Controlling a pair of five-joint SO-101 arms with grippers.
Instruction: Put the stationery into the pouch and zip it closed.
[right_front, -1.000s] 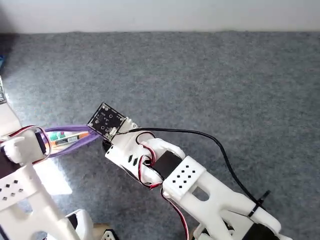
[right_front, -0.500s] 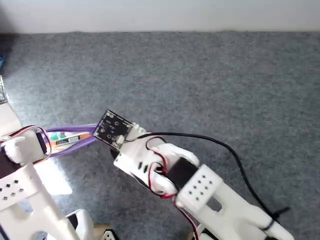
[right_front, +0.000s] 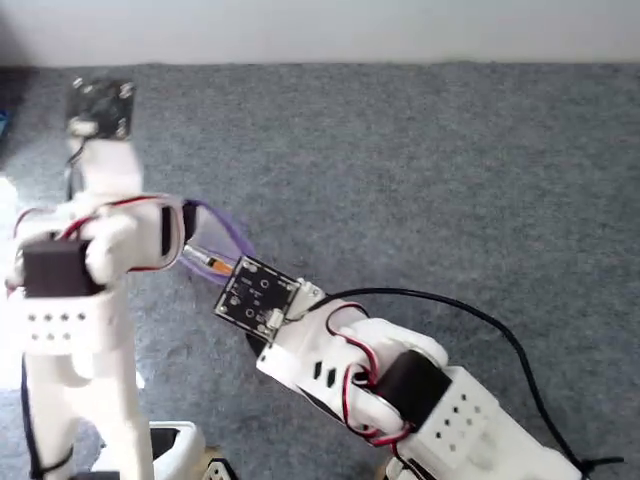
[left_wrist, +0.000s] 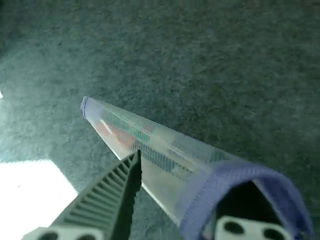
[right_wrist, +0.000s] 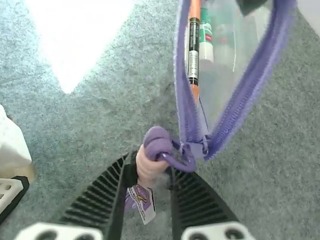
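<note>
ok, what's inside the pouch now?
Inside the clear pouch: an orange pen and a green-and-white tube beside it. The purple zipper band covers whatever lies behind it, so more items can't be ruled out.

Uneven light covers the grey bench (right_front: 450, 180) in the high view, with glare at the left edge. The left wrist view is dim, and beside the pouch (left_wrist: 150, 145) a white patch (left_wrist: 25, 195) of bench is washed out. The right wrist view is bright. Pale glare streaks the pouch's clear wall, a faint shadow lies beside it, and the zip pull (right_wrist: 156, 142) in the right hand (right_wrist: 150, 167) is evenly lit.
</note>
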